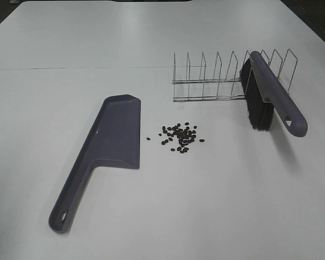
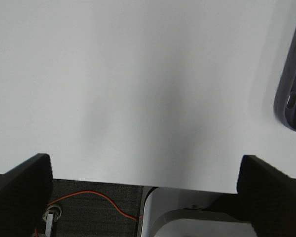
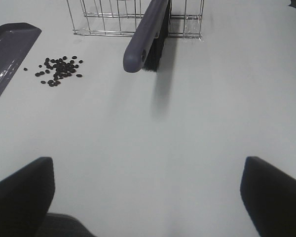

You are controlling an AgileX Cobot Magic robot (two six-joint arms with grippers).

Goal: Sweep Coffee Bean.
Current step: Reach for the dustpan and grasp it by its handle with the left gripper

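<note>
The coffee bean (image 1: 180, 136) cluster lies loose on the white table, just right of the grey-purple dustpan (image 1: 116, 135), which lies flat with its handle toward the near edge. A matching brush (image 1: 271, 97) with black bristles leans on a wire rack (image 1: 216, 78). Neither gripper shows in the exterior high view. My right gripper (image 3: 147, 163) is open and empty over bare table, well short of the brush (image 3: 145, 39) and the coffee bean (image 3: 59, 70). My left gripper (image 2: 143, 163) is open and empty at the table's near edge, with the dustpan handle's end (image 2: 292, 94) off to one side.
The wire rack (image 3: 133, 17) stands behind the beans and holds up the brush. The table's near edge (image 2: 113, 178) runs under the left gripper, with a red cable (image 2: 89, 197) and floor below it.
</note>
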